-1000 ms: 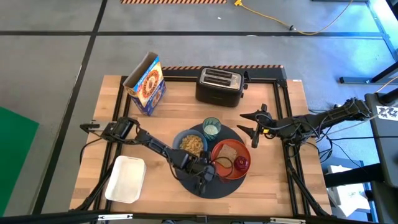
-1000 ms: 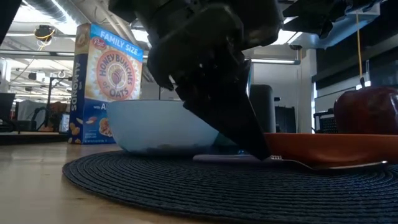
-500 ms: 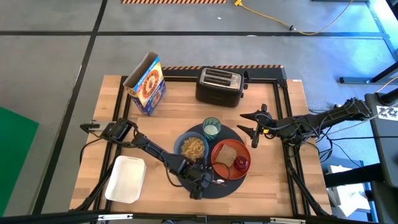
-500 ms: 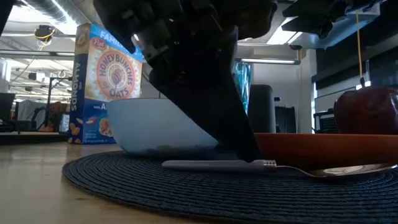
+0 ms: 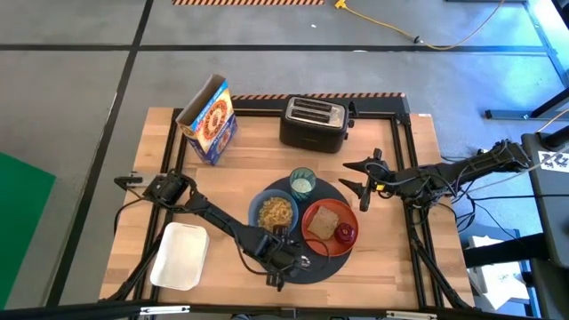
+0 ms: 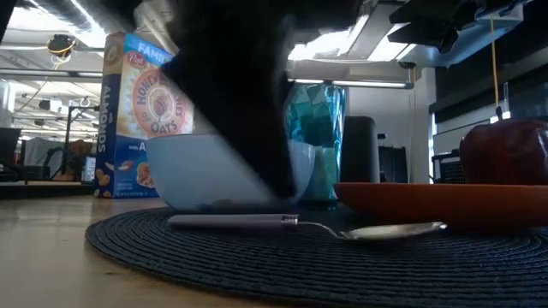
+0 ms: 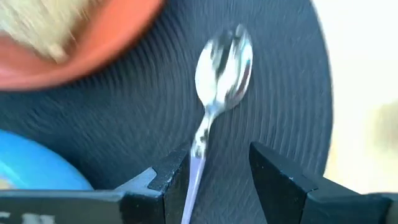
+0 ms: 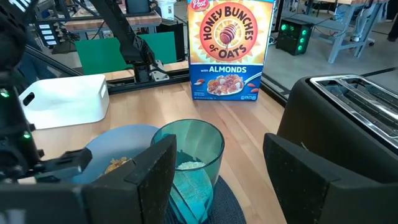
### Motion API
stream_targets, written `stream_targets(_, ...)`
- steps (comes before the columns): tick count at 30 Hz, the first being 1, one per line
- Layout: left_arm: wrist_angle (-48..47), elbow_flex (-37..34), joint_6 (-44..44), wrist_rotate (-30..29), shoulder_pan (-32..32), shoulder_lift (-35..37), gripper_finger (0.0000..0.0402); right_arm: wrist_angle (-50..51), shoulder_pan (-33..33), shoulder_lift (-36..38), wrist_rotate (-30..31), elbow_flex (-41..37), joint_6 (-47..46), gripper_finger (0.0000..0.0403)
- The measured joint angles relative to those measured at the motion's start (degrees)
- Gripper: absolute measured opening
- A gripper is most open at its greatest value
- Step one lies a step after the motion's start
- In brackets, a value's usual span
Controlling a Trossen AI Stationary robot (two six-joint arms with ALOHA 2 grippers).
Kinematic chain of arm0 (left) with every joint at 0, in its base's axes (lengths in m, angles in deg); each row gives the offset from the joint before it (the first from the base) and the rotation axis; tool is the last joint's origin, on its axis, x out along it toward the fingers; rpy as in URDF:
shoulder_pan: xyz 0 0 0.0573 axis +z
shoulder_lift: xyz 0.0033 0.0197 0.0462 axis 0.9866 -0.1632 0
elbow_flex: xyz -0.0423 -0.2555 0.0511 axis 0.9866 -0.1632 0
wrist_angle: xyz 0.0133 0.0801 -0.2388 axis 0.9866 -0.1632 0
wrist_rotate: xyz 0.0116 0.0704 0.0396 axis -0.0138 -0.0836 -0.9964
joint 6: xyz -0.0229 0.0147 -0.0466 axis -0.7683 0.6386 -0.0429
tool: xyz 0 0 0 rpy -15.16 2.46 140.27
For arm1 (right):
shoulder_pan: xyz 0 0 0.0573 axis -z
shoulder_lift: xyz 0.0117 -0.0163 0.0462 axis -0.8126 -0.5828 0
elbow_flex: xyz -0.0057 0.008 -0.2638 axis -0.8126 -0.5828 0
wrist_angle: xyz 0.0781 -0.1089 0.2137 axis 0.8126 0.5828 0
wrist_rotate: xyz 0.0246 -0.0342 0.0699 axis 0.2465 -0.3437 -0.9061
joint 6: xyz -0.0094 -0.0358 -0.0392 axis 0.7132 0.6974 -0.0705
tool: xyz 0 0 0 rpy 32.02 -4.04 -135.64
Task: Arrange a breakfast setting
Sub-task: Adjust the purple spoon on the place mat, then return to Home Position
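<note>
Spoon [image 6: 300, 226]: light, stiff, slick metal, lying flat on the mat [image 5: 313, 269] near of bowl [image 5: 274, 212] and plate [image 5: 313, 230], best pinched mid-handle; left gripper [image 7: 214, 171] over its handle, jaws parted, holding nothing; right gripper [image 5: 363, 176] waits far right, open, empty.

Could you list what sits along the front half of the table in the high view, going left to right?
White rectangular tub → left gripper → metal spoon on the round dark mat → orange-red plate → red apple on that plate.
</note>
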Motion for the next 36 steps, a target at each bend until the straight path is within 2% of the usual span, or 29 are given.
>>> stream_targets(10, -1.6, 2.5, 0.5, -1.6, 0.3, 0.6, 0.016, 0.0, 0.0, 0.0, -0.5, 0.0, 0.0, 0.023)
stream_targets(15, -2.7, 2.5, 0.9, -2.8, 1.6, 4.5, 0.016, -0.5, 0.0, 0.0, -0.5, 0.0, 0.0, 0.023)
stream_targets(18, -3.8, 2.5, 2.5, -6.0, 2.4, 8.0, 0.016, -1.0, 0.0, 0.0, -0.5, 0.0, 0.0, 0.023)
stream_targets(23, -5.5, 2.5, 5.2, -16.4, 3.3, 15.1, 0.016, -1.2, 0.0, 0.1, -0.5, 0.0, 0.0, 0.023)
stream_targets(27, -2.7, -1.2, 7.3, -22.8, 3.8, 19.4, 0.016, -1.5, 0.0, 0.4, -1.0, 0.0, 0.0, 0.023)
stream_targets(32, 1.4, -10.1, 9.1, -24.6, 4.0, 23.8, 0.016, -1.3, 0.0, -3.5, -1.0, -0.1, -0.2, 0.023)
stream_targets(36, 2.1, -16.4, 8.4, -26.8, 4.7, 29.9, 0.016, -5.9, 0.0, -6.9, -2.3, -0.1, 1.8, 0.023)
